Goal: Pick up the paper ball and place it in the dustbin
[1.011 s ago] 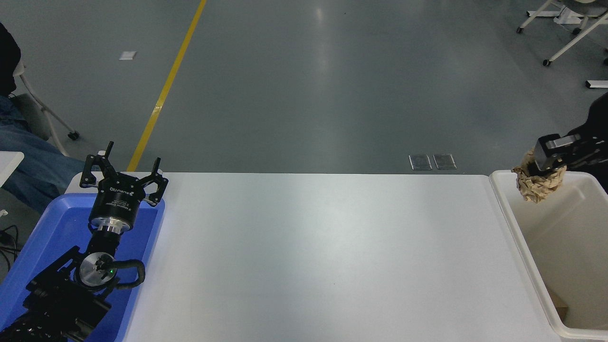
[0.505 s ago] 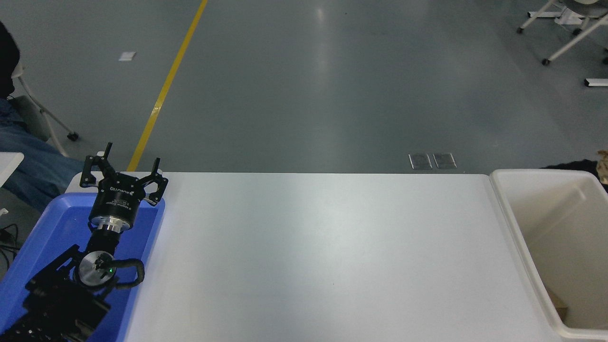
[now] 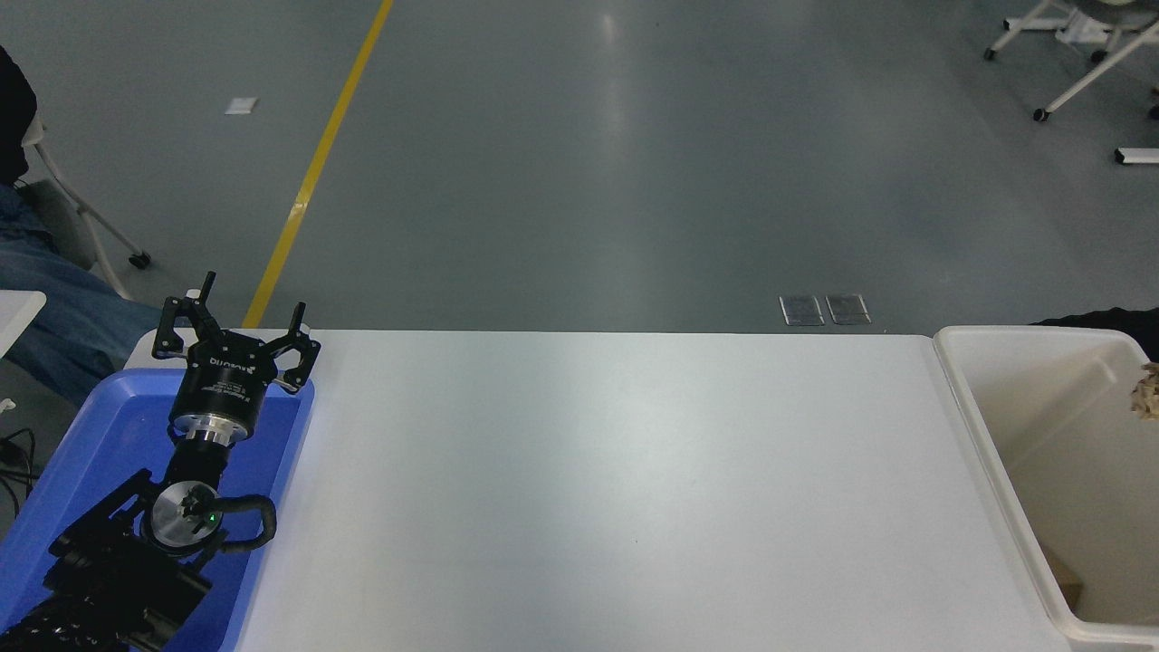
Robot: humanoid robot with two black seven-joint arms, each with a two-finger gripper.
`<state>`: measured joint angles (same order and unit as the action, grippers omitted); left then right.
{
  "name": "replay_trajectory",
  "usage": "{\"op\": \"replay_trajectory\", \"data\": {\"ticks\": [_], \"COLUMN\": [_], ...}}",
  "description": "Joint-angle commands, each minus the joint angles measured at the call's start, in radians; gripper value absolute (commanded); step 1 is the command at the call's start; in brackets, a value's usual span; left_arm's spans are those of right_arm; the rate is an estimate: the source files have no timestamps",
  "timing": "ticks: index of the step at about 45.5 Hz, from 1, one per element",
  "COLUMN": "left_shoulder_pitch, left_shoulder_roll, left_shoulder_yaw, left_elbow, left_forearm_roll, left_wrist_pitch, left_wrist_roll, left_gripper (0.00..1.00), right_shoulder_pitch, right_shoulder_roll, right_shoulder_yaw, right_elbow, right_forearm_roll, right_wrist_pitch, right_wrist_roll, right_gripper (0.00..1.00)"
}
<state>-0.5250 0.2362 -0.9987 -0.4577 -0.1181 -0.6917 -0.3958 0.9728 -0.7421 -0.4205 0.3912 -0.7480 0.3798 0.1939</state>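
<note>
Head view: wide white rectangular table (image 3: pixel 616 489) fills the near half, grey floor behind it. Large cream-white plastic dustbin (image 3: pixel 982 435) with rounded rim sits at the table's right end, deep smooth walls, partly cut by the right edge. A sliver of the crumpled tan-brown paper ball (image 3: pixel 1147 391) shows at the far right edge, over the bin's inside, mostly cropped; whether anything holds it cannot be told. A dark shape lies just behind the bin's far rim at the right edge. Right gripper out of sight, jaw state cannot be told. Left arm parked at the near left over a flat blue plastic tray (image 3: pixel 90 435); black left gripper (image 3: pixel 243 319) points far, fingers spread wide, holding nothing. Small tan scrap in the bin's near corner.
</note>
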Motion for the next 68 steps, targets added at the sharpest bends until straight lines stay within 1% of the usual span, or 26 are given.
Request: {"op": "replay_trajectory", "data": {"ticks": [1,3,7,19,20,21,22,23,24,25,26,27,42,47,49,50,53,56,60,65,68], "left_shoulder_pitch": [0.000,0.000,0.000,0.000,0.000,0.000,0.000,0.000,0.000,0.000,0.000,0.000,-0.001,-0.001,-0.001,-0.001,-0.001,-0.001,-0.001,-0.001,-0.001], "left_shoulder_roll": [0.000,0.000,0.000,0.000,0.000,0.000,0.000,0.000,0.000,0.000,0.000,0.000,0.000,0.000,0.000,0.000,0.000,0.000,0.000,0.000,0.000], "left_shoulder_yaw": [-0.003,-0.002,-0.003,-0.003,-0.002,-0.001,-0.001,-0.001,-0.001,-0.001,-0.001,-0.001,-0.001,0.000,0.000,0.000,0.000,0.000,0.002,0.002,0.002], "left_elbow": [0.001,0.001,0.001,0.001,0.001,0.001,0.001,0.001,0.001,0.001,0.001,0.001,-0.001,-0.001,0.001,-0.001,-0.001,-0.001,-0.001,-0.001,0.001], "left_forearm_roll": [0.000,0.000,0.000,0.000,0.000,0.000,0.000,0.000,0.000,0.000,0.000,0.000,0.000,0.000,0.002,0.002,0.002,0.002,0.002,0.002,0.002], "left_wrist_pitch": [0.003,0.003,0.003,0.003,0.003,0.003,0.003,0.003,0.003,0.003,0.003,0.003,0.003,0.001,0.001,0.000,0.000,-0.002,-0.002,-0.003,-0.003], "left_wrist_roll": [-0.002,-0.002,-0.002,-0.002,-0.002,-0.002,-0.002,-0.002,-0.002,-0.002,-0.002,-0.002,-0.002,-0.002,0.000,0.000,0.000,0.002,0.002,0.002,0.002], "left_gripper": [1.00,1.00,1.00,1.00,1.00,1.00,1.00,1.00,1.00,1.00,1.00,1.00,1.00,1.00,1.00,1.00,1.00,1.00,1.00,1.00,1.00], "right_shoulder_pitch": [-0.299,-0.313,-0.332,-0.335,-0.335,-0.335,-0.335,-0.335,-0.335,-0.333,-0.333,-0.333,-0.322,-0.272,-0.209,-0.147,-0.024,0.122,0.360,0.657,0.838], "right_shoulder_roll": [0.190,0.207,0.225,0.222,0.222,0.221,0.221,0.219,0.219,0.219,0.219,0.217,0.205,0.196,0.158,0.103,-0.005,-0.063,-0.105,-0.105,-0.089], "right_shoulder_yaw": [0.175,0.177,0.180,0.183,0.183,0.184,0.184,0.184,0.184,0.186,0.186,0.184,0.172,0.158,0.122,0.077,-0.030,-0.128,-0.260,-0.415,-0.497], "right_elbow": [-0.213,-0.215,-0.215,-0.213,-0.213,-0.215,-0.213,-0.215,-0.215,-0.215,-0.213,-0.213,-0.196,-0.102,-0.017,0.061,0.237,0.404,0.589,0.764,0.874], "right_forearm_roll": [0.076,0.090,0.091,0.093,0.093,0.093,0.093,0.093,0.093,0.093,0.093,0.093,0.091,0.067,0.041,0.020,-0.013,-0.014,-0.007,0.035,0.091], "right_wrist_pitch": [-0.114,-0.130,-0.148,-0.177,-0.177,-0.179,-0.179,-0.179,-0.179,-0.179,-0.179,-0.177,-0.174,-0.173,-0.165,-0.162,-0.153,-0.131,-0.032,0.203,0.338], "right_wrist_roll": [-0.034,-0.043,-0.048,-0.051,-0.051,-0.051,-0.051,-0.051,-0.051,-0.051,-0.051,-0.051,-0.048,-0.047,-0.048,-0.050,-0.051,-0.056,-0.057,-0.057,-0.057], "right_gripper": [0.00,0.00,0.00,0.00,0.06,0.15,0.29,0.47,0.61,0.73,0.91,1.00,1.00,1.00,1.00,1.00,1.00,1.00,1.00,1.00,1.00]}}
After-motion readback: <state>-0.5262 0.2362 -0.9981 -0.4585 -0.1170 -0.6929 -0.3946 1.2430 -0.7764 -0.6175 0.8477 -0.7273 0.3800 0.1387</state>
